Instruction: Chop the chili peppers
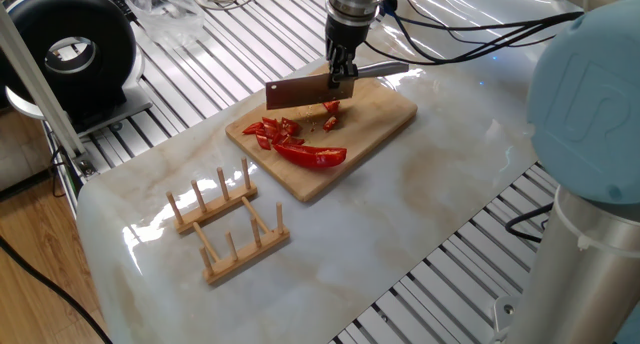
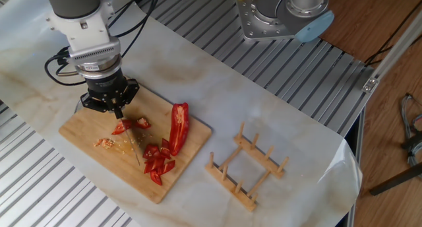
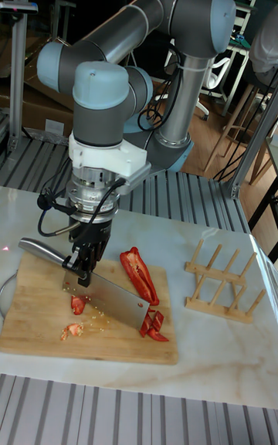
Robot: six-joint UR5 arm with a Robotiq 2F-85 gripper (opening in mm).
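A wooden cutting board (image 1: 385, 114) (image 2: 82, 131) (image 3: 31, 317) lies on the marble top. On it rest the chili peppers: one long glossy red half (image 1: 312, 156) (image 2: 179, 125) (image 3: 140, 275), a heap of cut red bits (image 1: 274, 132) (image 2: 157, 162) (image 3: 153, 326), and a few more bits (image 1: 330, 109) (image 2: 129, 126) (image 3: 77, 305). My gripper (image 1: 343, 72) (image 2: 113, 107) (image 3: 82, 263) is shut on the blade of a cleaver (image 1: 298, 93) (image 3: 112, 298). The blade hangs just above the board, between the two groups of bits.
A wooden peg rack (image 1: 228, 222) (image 2: 247, 164) (image 3: 224, 283) stands on the marble beside the board. A black round device (image 1: 70, 54) and a clear plastic bag (image 1: 165, 9) sit at the far left. The arm's base (image 2: 283, 16) and cables lie behind the board.
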